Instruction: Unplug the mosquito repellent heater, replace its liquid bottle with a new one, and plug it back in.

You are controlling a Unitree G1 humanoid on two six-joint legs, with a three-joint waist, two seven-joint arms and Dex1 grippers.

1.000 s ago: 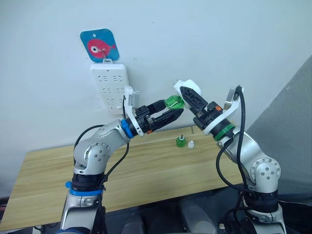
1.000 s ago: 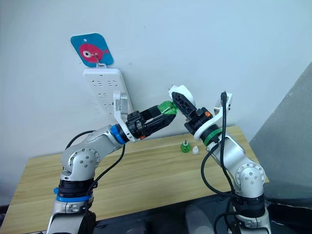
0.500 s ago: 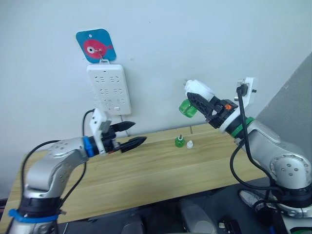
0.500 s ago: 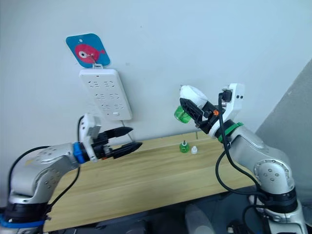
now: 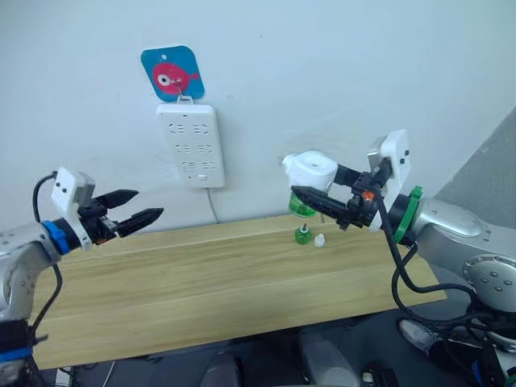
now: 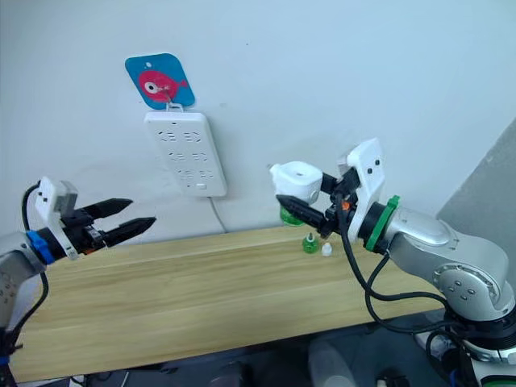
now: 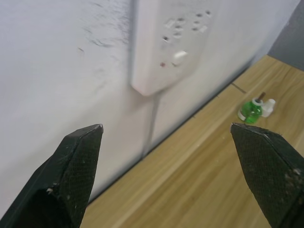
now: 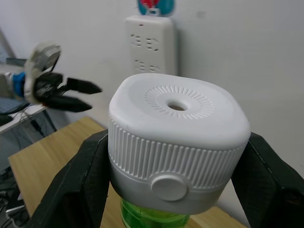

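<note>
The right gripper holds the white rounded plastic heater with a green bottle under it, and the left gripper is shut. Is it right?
Not quite: the left gripper is open, its fingers spread apart in the left wrist view. The right gripper does hold the white rounded plastic heater with the green bottle under it.

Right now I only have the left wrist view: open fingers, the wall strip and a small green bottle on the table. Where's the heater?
Observer: The mosquito repellent heater is in the right gripper, held in the air above the table.
Operator: Does it have a bottle fitted?
Observer: Yes, a green bottle sits under its white body.
Operator: Anything plugged into the power strip?
Observer: No, the power strip has nothing plugged into its sockets. It hangs under a blue fish hook.
</note>
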